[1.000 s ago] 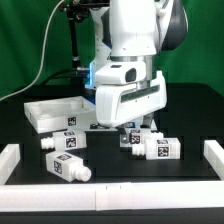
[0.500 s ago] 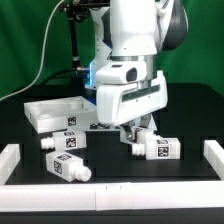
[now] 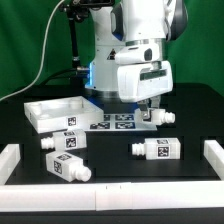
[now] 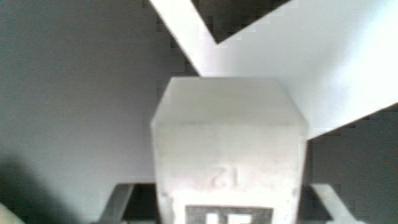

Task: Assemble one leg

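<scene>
My gripper (image 3: 152,110) is shut on one leg (image 3: 160,118), a small white block with a tag marker, and holds it above the table to the exterior view's right of the marker board (image 3: 113,121). In the wrist view the leg (image 4: 226,140) fills the middle between my fingers (image 4: 128,200). Three more legs lie on the black table: one (image 3: 156,149) below the gripper and two at the exterior view's left (image 3: 65,143) (image 3: 66,169). The white tray-like tabletop (image 3: 50,113) sits at the back left.
Low white walls border the table at the left (image 3: 10,160), the right (image 3: 213,156) and the front (image 3: 110,198). The arm's base and cables stand behind the marker board. A white surface (image 4: 302,60) shows beyond the held leg in the wrist view.
The gripper has risen from the table and moved toward the exterior view's right, carrying one leg with it. The leg that lay beside it stays on the table.
</scene>
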Robot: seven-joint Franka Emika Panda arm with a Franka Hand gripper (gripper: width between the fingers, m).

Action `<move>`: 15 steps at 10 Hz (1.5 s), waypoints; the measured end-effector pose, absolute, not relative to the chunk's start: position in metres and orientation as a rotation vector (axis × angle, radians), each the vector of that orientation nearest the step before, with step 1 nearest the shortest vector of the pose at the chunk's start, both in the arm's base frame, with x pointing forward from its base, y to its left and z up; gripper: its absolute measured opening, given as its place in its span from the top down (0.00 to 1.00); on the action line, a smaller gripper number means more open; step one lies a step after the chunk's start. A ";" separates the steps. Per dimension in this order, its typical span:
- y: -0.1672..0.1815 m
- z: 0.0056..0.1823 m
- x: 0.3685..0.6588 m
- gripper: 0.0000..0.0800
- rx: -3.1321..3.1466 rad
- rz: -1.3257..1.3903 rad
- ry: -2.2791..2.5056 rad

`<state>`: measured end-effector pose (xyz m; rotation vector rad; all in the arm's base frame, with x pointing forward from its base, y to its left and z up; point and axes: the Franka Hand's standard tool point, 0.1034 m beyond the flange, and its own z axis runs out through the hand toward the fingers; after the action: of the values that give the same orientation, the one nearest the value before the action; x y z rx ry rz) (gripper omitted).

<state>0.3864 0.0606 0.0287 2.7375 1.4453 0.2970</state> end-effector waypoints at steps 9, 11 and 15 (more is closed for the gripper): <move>0.087 0.011 0.398 0.64 2.415 0.374 1.904; 0.087 0.011 0.398 0.64 2.415 0.374 1.904; 0.078 0.063 0.415 0.30 2.398 0.324 1.878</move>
<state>0.4149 0.0781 0.0635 2.3984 1.8780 0.3243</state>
